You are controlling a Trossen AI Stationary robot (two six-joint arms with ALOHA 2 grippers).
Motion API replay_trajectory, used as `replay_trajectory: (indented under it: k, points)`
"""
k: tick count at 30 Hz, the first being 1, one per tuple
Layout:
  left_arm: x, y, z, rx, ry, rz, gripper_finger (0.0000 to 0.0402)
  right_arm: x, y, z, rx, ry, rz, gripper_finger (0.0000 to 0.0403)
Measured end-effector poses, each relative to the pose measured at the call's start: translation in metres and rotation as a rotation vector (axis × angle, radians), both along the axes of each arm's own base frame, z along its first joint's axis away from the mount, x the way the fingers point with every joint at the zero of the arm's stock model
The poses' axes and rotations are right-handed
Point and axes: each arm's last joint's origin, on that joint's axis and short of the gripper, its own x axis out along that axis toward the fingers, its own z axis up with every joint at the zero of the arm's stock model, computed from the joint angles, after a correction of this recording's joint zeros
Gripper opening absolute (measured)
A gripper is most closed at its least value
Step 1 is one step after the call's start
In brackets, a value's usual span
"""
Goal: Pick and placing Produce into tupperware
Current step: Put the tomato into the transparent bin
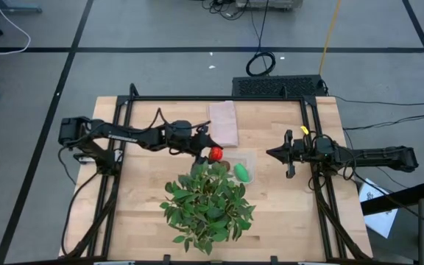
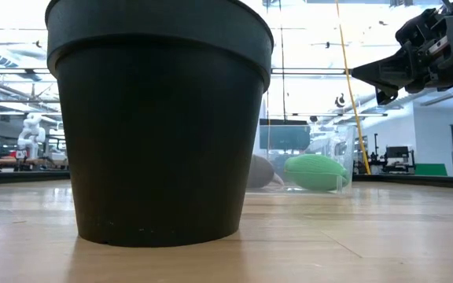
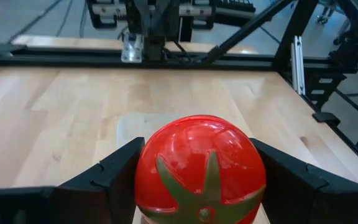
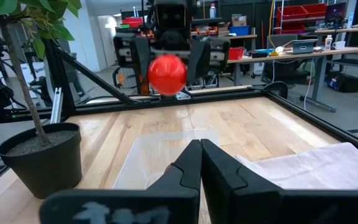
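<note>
Sitting between left gripper point(image 1: 210, 152) fingers above the tupperware point(image 1: 244, 168): red tomato point(image 1: 216, 154)

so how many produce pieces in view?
3: red one held in the left end effector beside the tupperware; green oval and brown one inside it.

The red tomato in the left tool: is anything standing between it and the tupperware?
Nothing visible does. The left tool holds the red toy tomato above the table, beside the clear tupperware. The potted plant stands nearer the front edge, and the right tool waits on the tub's far side.
</note>
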Motion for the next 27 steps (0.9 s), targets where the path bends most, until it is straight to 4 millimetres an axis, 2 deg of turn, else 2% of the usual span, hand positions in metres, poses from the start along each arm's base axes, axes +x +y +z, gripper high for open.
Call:
replay_trajectory:
  k: [9, 18, 27]
  points:
    - [0.022, -0.001, -0.011, -0.021, 0.048, -0.050, 0.0259, 0.000, 0.000, 0.000, -0.004, 0.000, 0.000, 0.0000]
    - [0.048, -0.015, -0.019, 0.047, 0.148, -0.129, 0.0259, 0.000, 0.000, 0.000, -0.004, 0.000, 0.000, 0.0000]
    - [0.054, -0.015, -0.017, 0.068, 0.183, -0.138, 0.0259, 0.000, 0.000, 0.000, -0.004, -0.001, 0.000, 0.0000]
